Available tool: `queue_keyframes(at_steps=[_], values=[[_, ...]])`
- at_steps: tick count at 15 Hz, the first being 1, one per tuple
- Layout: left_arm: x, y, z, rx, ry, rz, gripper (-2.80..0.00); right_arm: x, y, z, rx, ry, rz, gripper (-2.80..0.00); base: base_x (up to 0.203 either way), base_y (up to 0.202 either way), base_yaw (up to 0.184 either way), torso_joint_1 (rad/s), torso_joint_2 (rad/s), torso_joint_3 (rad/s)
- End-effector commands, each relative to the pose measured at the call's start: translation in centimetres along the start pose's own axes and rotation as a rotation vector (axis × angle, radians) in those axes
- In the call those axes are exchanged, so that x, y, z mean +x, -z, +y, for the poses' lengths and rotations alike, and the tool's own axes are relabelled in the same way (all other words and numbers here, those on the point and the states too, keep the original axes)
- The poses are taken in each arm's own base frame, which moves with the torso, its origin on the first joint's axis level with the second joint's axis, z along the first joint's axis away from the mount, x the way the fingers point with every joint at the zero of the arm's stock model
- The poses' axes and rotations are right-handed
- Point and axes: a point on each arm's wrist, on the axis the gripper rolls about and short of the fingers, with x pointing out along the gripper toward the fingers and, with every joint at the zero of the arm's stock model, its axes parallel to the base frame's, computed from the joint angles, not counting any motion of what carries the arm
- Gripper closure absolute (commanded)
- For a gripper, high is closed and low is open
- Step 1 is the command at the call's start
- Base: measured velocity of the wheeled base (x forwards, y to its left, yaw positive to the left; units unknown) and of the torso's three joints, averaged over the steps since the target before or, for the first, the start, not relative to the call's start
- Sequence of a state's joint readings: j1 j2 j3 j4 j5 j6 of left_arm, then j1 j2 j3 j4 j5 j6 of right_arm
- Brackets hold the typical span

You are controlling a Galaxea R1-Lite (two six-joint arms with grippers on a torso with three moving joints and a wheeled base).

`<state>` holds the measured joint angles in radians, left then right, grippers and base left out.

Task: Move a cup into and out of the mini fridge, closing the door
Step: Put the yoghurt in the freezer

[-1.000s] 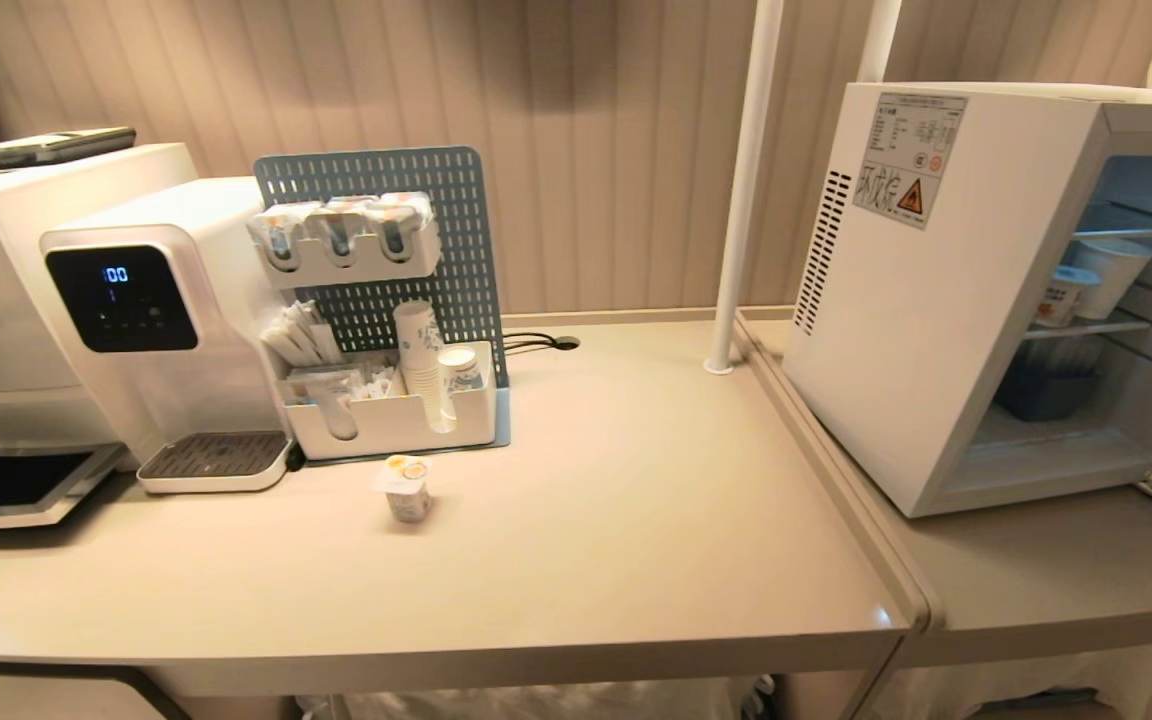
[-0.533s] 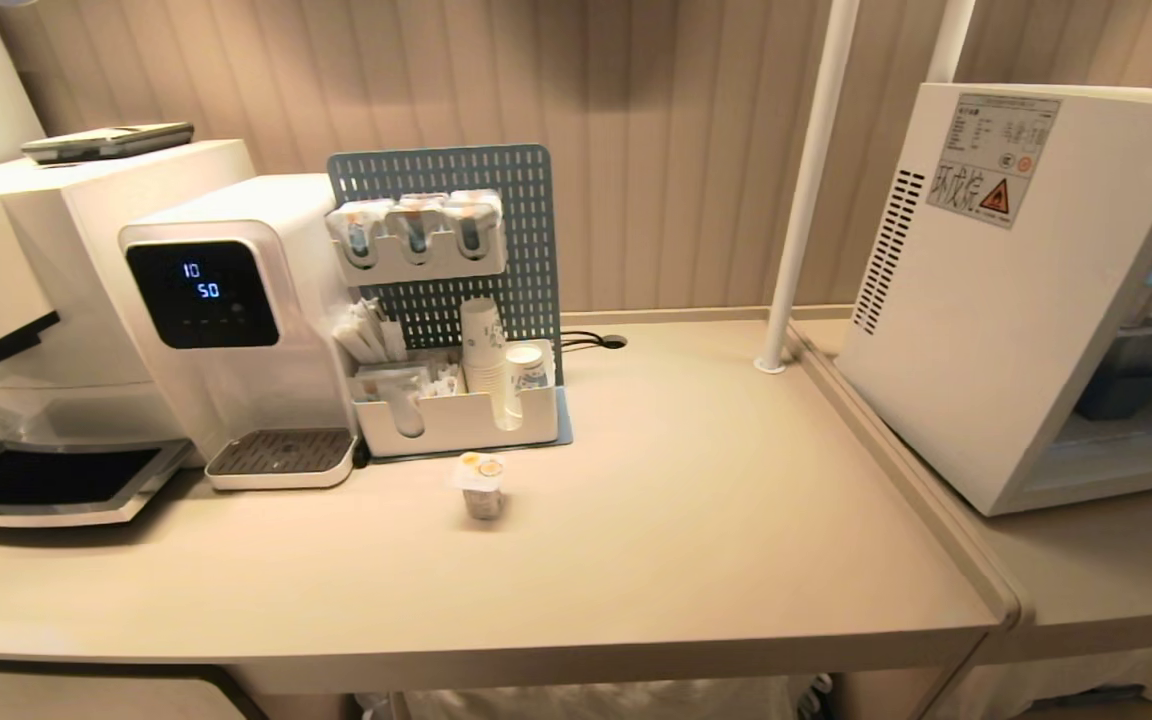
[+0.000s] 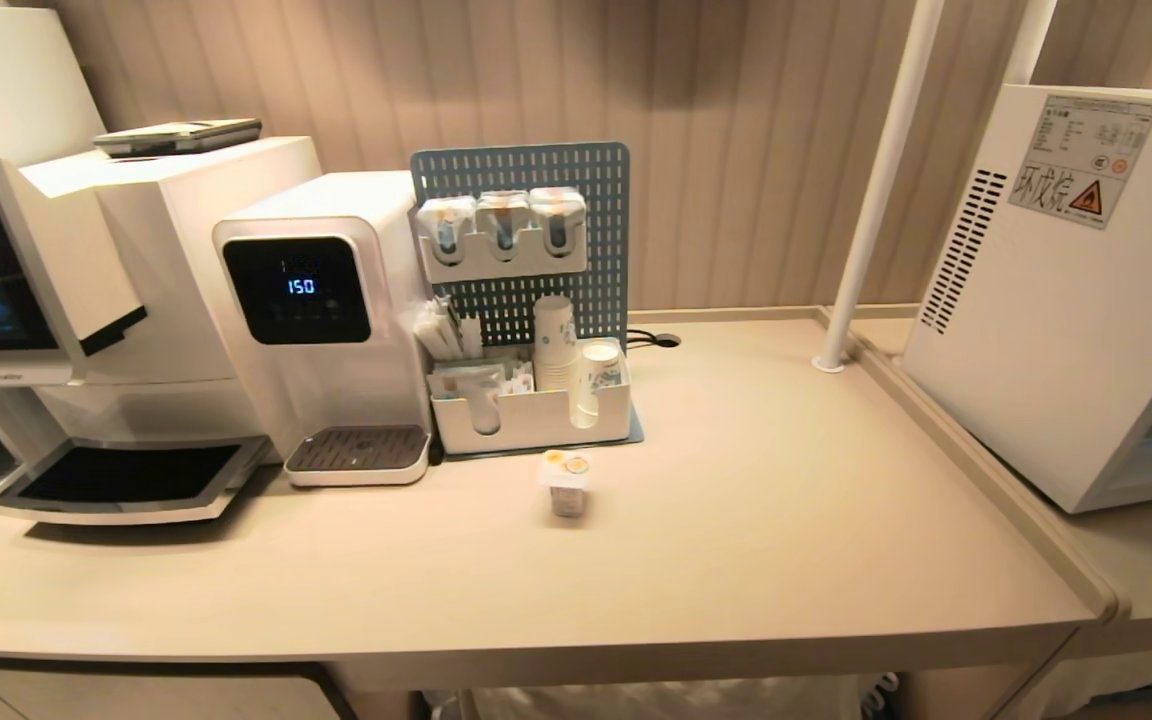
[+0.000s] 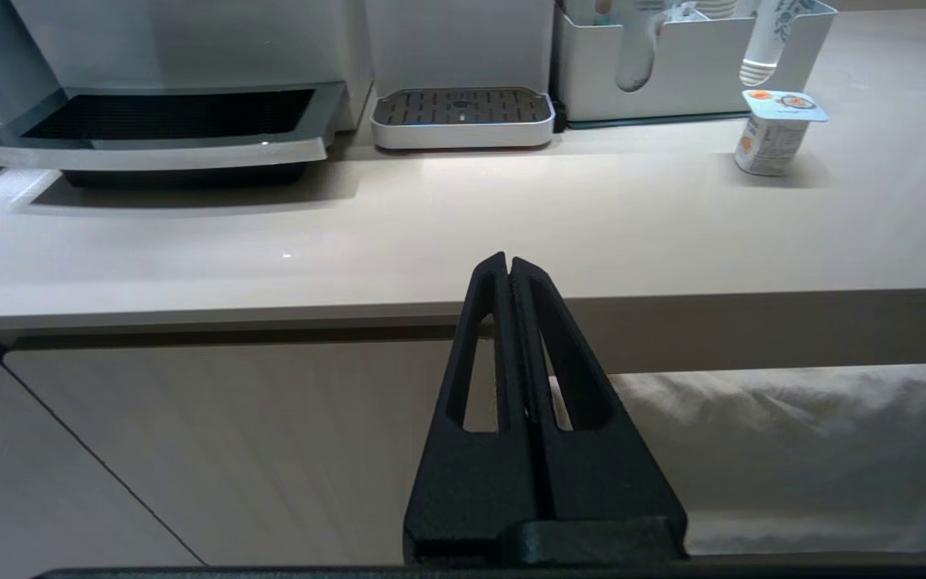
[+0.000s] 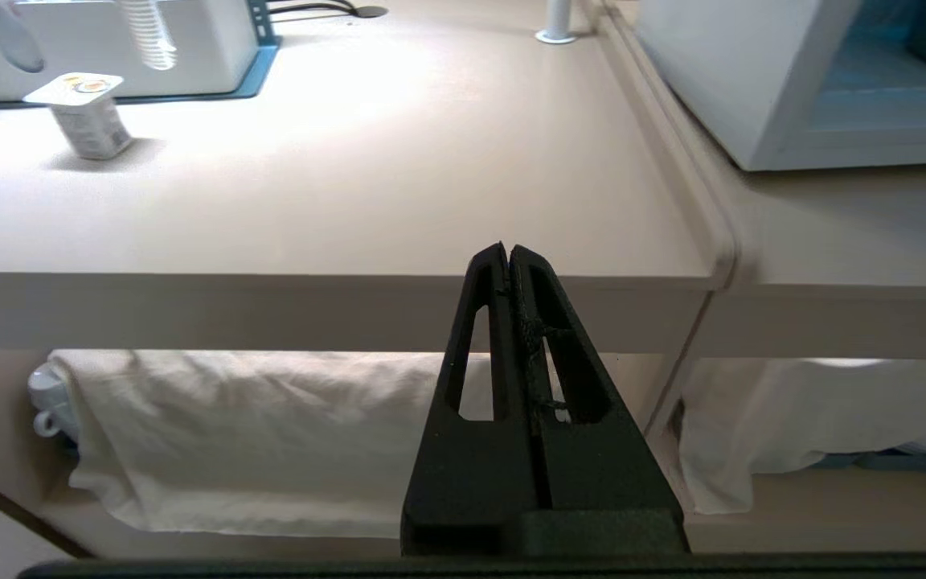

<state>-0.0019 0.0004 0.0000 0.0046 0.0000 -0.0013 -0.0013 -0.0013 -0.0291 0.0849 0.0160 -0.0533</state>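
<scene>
A small sealed yogurt cup (image 3: 566,484) is seen upright on the beige counter (image 3: 736,540), out in the open just in front of the white organiser caddy (image 3: 532,418) that stands towards the counter's back edge. The mini fridge (image 3: 1056,300) sits on the adjoining lower surface beyond the counter's right edge; its door cannot be seen, but the pale blue interior is exposed at the front, so the fridge is judged to be open. A water dispenser (image 3: 321,310) and a coffee machine (image 3: 56,300) occupy the left end of the counter.

The left gripper (image 4: 509,269) and the right gripper (image 5: 506,257) are both held below and short of the counter's front edge, fingers pressed together and empty.

No grasp has been started. The light, narrow cup could be tipped or pushed back into the caddy if it is approached with the fingers not spread first. The raised lip (image 3: 986,470) along the counter's right edge could catch a cup carried too low. The fridge's open front lies mostly outside the head view, so a shelf could be misjudged.
</scene>
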Motion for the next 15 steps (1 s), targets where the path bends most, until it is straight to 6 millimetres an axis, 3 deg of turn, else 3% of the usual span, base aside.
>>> queue_keyframes(at_steps=[1, 8, 11, 13, 15], values=[[0.0, 0.0, 0.0, 0.0, 0.0, 0.001, 0.0, 0.0, 0.0, 0.0, 0.0, 0.001, 0.002, 0.0, 0.0, 0.193, 0.004, 0.001, 0.0, 0.002], [0.0, 0.0, 0.0, 0.0, 0.0, 0.001, 0.0, 0.0, 0.0, 0.0, 0.017, 0.002, 0.004, 0.0, 0.0, 0.186, 0.001, 0.001, 0.0, 0.003], [0.0, 0.0, 0.0, 0.0, 0.0, 0.001, 0.0, -0.1, -0.2, 0.0, 0.048, 0.018, -0.007, 0.0, 0.0, 0.033, 0.001, 0.002, 0.0, 0.001], [0.0, 0.0, 0.0, -0.002, 0.0, 0.001, 0.0, -1.2, -3.3, -0.2, 0.055, 0.022, -0.099, 0.0, 0.0, 0.0, 0.0, 0.0, 0.0, 0.0], [0.0, 0.0, 0.0, 0.0, 0.0, 0.001, 0.0, -3.0, -8.5, -0.4, 0.067, 0.015, -0.168, 0.0, 0.0, 0.0, 0.0, 0.0, 0.0, 0.0]])
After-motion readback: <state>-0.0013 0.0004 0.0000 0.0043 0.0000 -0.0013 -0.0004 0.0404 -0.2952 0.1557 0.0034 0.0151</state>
